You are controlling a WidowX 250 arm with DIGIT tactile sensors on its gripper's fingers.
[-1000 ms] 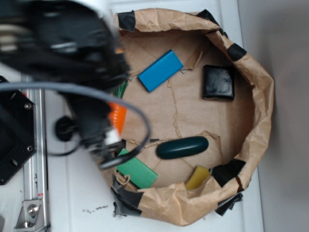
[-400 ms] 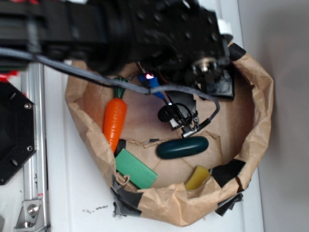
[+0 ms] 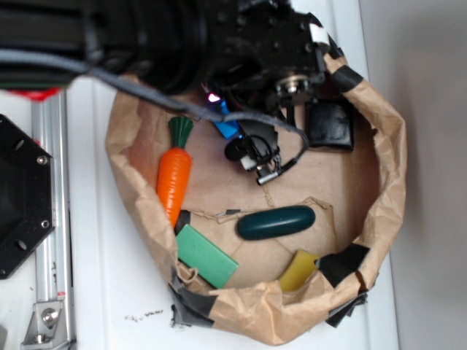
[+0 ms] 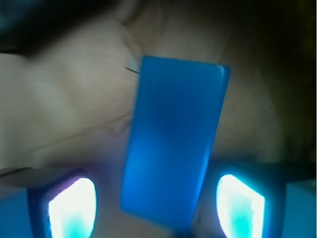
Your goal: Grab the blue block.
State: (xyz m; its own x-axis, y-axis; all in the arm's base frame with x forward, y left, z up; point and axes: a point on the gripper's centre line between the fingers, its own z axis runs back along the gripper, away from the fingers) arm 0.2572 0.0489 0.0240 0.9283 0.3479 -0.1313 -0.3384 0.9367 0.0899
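Container: a crumpled brown paper bag [image 3: 398, 182] rolled down into a shallow bowl, patched with black tape, sitting on a white table [image 3: 109, 292].

Arm: the black robot arm [image 3: 168, 44] comes in from the upper left and covers the top of the bag, with a grey cable [image 3: 146, 95] looping across it.

Gripper: the black gripper [image 4: 156, 206] is spread open, one glowing fingertip pad [image 4: 72, 208] on each side of the block, not visibly touching it. In the exterior view the fingers are buried under the arm, so it's hard to say how low they sit.

Blue block: the flat bright blue rectangular block [image 4: 173, 144] lies on the brown paper floor, running lengthwise away from the wrist camera and a bit tilted, with its near end right between the fingertips. From outside only a small blue sliver [image 3: 228, 127] peeks out beneath the arm, in the upper middle of the bag.

Neighbours: a glossy black square block [image 3: 330, 127] just right of it, partly under the arm; an orange plastic carrot with a green top [image 3: 174, 175] off to the left.

Lower half: a dark green rounded oblong piece [image 3: 275, 222] mid-floor, a flat green rectangular block [image 3: 206, 255] by the lower-left wall, a small yellow piece [image 3: 298, 270] against the bottom wall.

Outside the bag: a silver rail [image 3: 51, 219] and a black hexagonal mount [image 3: 22, 197] on the left.
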